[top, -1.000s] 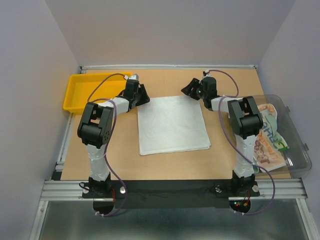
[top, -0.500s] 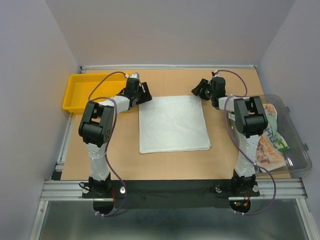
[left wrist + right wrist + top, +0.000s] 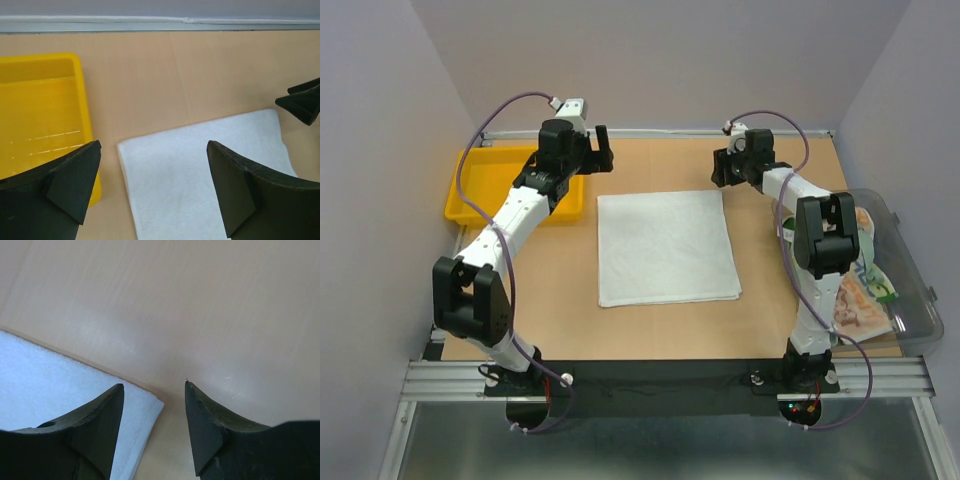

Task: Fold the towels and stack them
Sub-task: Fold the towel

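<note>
White towel (image 3: 665, 245) lies flat and spread out at mid-table, between the yellow tray (image 3: 485, 185) on the left and the clear bin (image 3: 912, 300) on the right, which holds crumpled printed towels (image 3: 855, 295). Left gripper (image 3: 154, 146), fingers wide apart, hangs above the white towel's far-left corner, gripping nothing. Right gripper (image 3: 154, 384), fingers likewise apart and empty, sits close over the far-right corner.
</note>
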Robot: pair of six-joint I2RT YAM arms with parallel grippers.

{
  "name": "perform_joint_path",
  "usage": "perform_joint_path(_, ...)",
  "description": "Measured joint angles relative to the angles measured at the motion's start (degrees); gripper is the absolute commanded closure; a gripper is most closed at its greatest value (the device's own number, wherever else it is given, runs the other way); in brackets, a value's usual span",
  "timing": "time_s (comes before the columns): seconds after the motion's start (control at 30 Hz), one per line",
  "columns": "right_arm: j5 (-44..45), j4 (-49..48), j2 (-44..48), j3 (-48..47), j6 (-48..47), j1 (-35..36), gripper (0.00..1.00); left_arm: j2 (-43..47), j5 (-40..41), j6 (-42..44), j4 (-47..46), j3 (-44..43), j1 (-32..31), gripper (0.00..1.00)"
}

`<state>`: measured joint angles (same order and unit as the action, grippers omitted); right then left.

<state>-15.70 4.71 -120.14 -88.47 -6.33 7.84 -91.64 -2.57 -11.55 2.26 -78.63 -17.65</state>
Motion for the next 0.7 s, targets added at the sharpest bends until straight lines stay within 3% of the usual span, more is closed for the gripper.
perform_joint_path(0.17,-2.75,6.08,-1.62,-3.37,-6.43,0.02,0.44,5.25,0.74,5.79,1.88,5.31,-0.02,0.01)
perform_joint_path(0.5,-4.50,10.80,-5.73,-4.31,-10.10,0.00,0.50,4.72,0.63,10.93,4.00,8.55,-0.02,0.02)
perform_joint_path(0.7,-4.46,11.34,-5.97,-4.52,-10.88,0.02,0.72,3.58,-0.22,13.31,3.98,8.55,-0.31,0.02)
